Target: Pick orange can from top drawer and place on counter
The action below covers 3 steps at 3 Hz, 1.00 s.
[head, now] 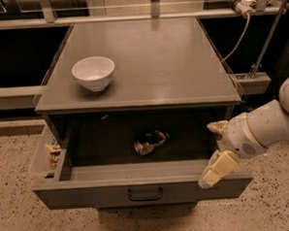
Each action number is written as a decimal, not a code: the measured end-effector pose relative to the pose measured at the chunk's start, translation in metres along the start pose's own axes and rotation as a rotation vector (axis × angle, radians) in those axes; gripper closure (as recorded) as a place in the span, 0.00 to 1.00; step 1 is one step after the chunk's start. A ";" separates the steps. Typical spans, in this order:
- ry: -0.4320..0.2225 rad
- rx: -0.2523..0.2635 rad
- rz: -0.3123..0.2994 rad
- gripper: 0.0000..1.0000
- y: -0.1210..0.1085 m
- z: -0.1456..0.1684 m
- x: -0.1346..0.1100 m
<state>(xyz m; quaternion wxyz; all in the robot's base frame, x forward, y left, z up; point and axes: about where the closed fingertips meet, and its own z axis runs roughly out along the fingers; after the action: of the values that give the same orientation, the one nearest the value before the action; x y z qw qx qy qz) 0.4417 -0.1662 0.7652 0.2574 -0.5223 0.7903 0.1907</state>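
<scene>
Camera view: top drawer [90,194] stands open, orange can [151,142] lying mid-drawer. Gripper [212,153] at drawer's near right corner, fingers spread wide, empty, likely staged to reach left. White bowl [93,73] on counter [171,62].

The hand [215,149] covers the right front corner of the top drawer [90,195]; markings on the orange can [150,142] seem unreadable.

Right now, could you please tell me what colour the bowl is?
The bowl is white, camera view; gripper at the top drawer's right front corner.
</scene>
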 end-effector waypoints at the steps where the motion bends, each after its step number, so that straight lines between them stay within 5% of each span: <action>1: -0.060 -0.017 -0.005 0.00 -0.020 0.033 0.000; 2: -0.160 -0.006 -0.047 0.00 -0.061 0.086 -0.017; 3: -0.167 -0.004 -0.047 0.00 -0.065 0.091 -0.018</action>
<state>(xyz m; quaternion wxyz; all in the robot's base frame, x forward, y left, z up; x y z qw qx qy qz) 0.5270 -0.1259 0.7018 0.3257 -0.5235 0.7533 0.2290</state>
